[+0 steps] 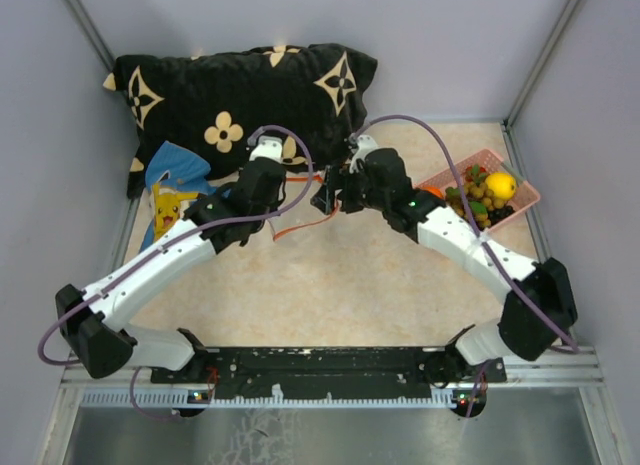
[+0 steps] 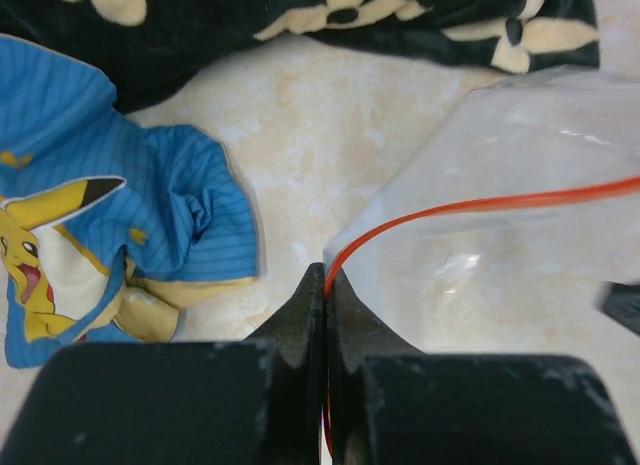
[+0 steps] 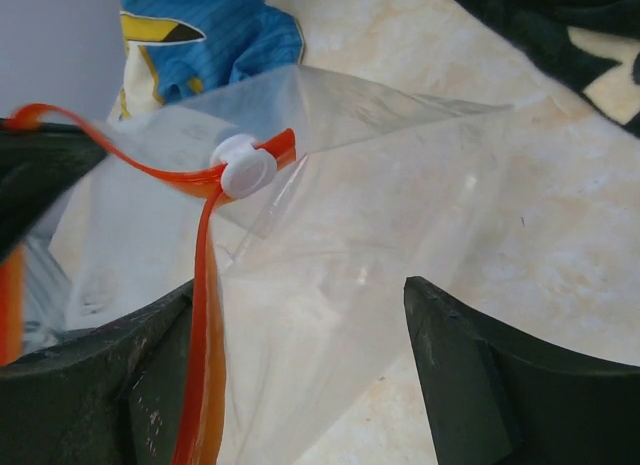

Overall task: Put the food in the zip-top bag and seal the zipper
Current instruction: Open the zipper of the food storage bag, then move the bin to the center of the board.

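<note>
My left gripper (image 2: 327, 272) is shut on the end of the zipper (image 2: 470, 206), the thin orange-red strip along the mouth of the clear zip-top bag (image 2: 520, 155). My right gripper (image 3: 300, 285) is open. The bag's clear plastic (image 3: 340, 285) hangs between its fingers. The zipper (image 3: 205, 315) runs down along its left finger, and a white slider (image 3: 247, 167) sits on the strip just above. The food (image 1: 483, 193), a yellow lemon (image 1: 500, 185) with small brownish balls and an orange piece, lies in the pink basket (image 1: 527, 197) at the right, away from both grippers.
A black pillow with cream flower marks (image 1: 240, 95) lies along the back. A blue cartoon-print cloth (image 1: 172, 197) is bunched at the left, close to the left arm. Grey walls close in the table on both sides.
</note>
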